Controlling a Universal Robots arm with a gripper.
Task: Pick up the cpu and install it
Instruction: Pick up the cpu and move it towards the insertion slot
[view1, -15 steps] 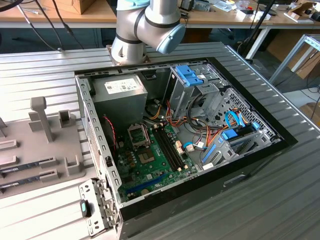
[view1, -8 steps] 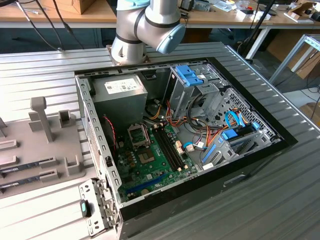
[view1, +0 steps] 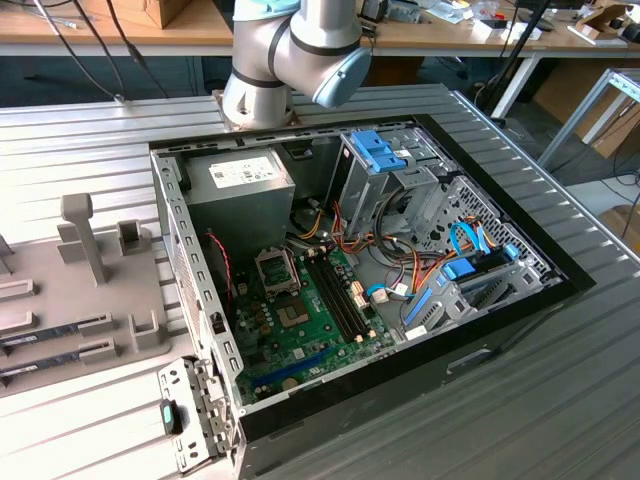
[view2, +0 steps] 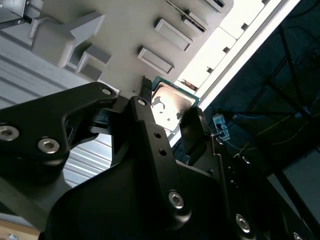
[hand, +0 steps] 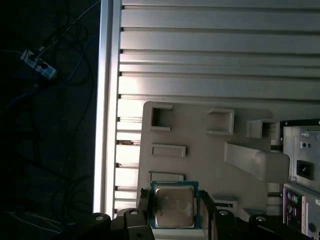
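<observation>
A silvery-grey cpu (hand: 173, 206) with a thin green rim sits clamped by two opposite edges in the gripper (hand: 174, 212), over a grey fixture plate (hand: 200, 145) on the ribbed bench (hand: 210, 55). Nearly square, with no marked long axis, it lies flat, metal face toward both wrist cameras. The exterior view adds the open computer case (view1: 420, 385), the plate at its nine o'clock and the arm (view1: 290, 50) at twelve.

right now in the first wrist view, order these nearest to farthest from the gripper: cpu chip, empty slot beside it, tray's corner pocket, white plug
1. cpu chip, held in the gripper itself.
2. empty slot, on the grey tray right by the chip.
3. corner pocket, at the tray's corner near the table edge.
4. white plug, past the table edge, among dark cables.
</observation>
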